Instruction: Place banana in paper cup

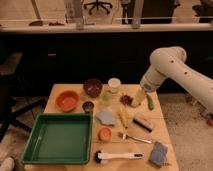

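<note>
My gripper (139, 96) hangs over the far right part of the table (165, 150). Its fingers are wide apart and I see nothing in them.

Just beside it on the right lies a green pod (150, 102). That is not my fruit. Just to the left are some dark red berries (126, 99).

The banana (123, 116) is the thing I want. It lies on the table a bit nearer and a bit to the left of my gripper, close by but not touching it. It is long and pale yellow. Its long side runs from far to near, only a little tilted. So I think I must come down toward the near left, with one finger on its left side and one on its right side.

The paper cup (114, 84) stands up straight at the far edge, to the left of my gripper and past the berries. It is farther away than the banana. A light green cup (106, 97) stands just in front of it, and I must not mix them up.

I have only one arm, so this gripper does both jobs.
</note>
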You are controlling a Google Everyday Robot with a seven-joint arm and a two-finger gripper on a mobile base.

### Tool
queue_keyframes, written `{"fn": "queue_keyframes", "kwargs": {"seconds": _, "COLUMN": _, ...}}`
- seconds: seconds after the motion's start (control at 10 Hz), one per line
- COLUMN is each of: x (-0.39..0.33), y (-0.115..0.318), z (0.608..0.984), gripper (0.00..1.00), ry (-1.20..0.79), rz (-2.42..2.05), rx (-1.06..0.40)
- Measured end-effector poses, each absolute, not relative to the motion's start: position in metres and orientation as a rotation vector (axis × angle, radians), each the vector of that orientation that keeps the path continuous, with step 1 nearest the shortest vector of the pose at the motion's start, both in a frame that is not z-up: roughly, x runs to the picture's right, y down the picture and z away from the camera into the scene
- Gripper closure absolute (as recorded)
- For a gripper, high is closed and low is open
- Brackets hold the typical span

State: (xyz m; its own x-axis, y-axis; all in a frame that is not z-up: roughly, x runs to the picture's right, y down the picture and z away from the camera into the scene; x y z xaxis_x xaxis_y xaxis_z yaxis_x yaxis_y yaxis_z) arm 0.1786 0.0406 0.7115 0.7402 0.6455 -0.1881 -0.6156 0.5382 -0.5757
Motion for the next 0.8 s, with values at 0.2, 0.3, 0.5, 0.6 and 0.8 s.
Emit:
{"fn": "queue_keyframes", "kwargs": {"seconds": 0.2, "x": 0.166, "y": 0.045, "z": 0.714, "gripper": 0.20, "ry": -0.080, "rz": 0.816, "rx": -0.716}}
{"fn": "queue_keyframes", "kwargs": {"seconds": 0.3, "x": 0.156, "y": 0.047, "z": 0.716, "gripper": 0.20, "ry": -0.080, "rz": 0.846, "rx": -0.735}}
{"fn": "queue_keyframes", "kwargs": {"seconds": 0.5, "x": 0.147, "y": 0.055, "z": 0.718, "gripper": 0.20, "ry": -0.067, "rz": 0.867, "rx": -0.742}}
{"fn": "queue_keyframes", "kwargs": {"seconds": 0.6, "x": 0.137, "y": 0.056, "z": 0.718, "gripper": 0.20, "ry": -0.062, "rz": 0.853, "rx": -0.740}}
{"fn": "queue_keyframes", "kwargs": {"seconds": 0.8, "x": 0.137, "y": 0.056, "z": 0.718, "gripper": 0.20, "ry": -0.061, "rz": 0.853, "rx": -0.740}}
